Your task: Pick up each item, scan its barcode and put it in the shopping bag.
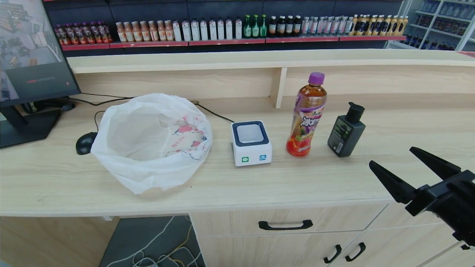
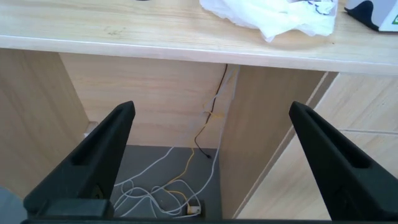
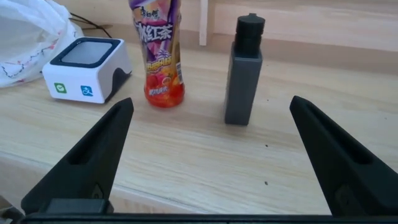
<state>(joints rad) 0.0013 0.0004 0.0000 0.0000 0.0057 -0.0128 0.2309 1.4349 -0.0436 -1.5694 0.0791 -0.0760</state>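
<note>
Right hand (image 1: 391, 156) spread wide, empty, near dark bottle (image 1: 346, 130) | left hand (image 2: 211, 107) spread wide, in front of counter (image 2: 124, 31) edge

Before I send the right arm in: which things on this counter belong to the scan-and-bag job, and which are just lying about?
For the job: tea bottle, dark pump bottle, barcode scanner, white shopping bag.

Just lying about: mouse, monitor, black cable, bottles on the back shelf.
</note>
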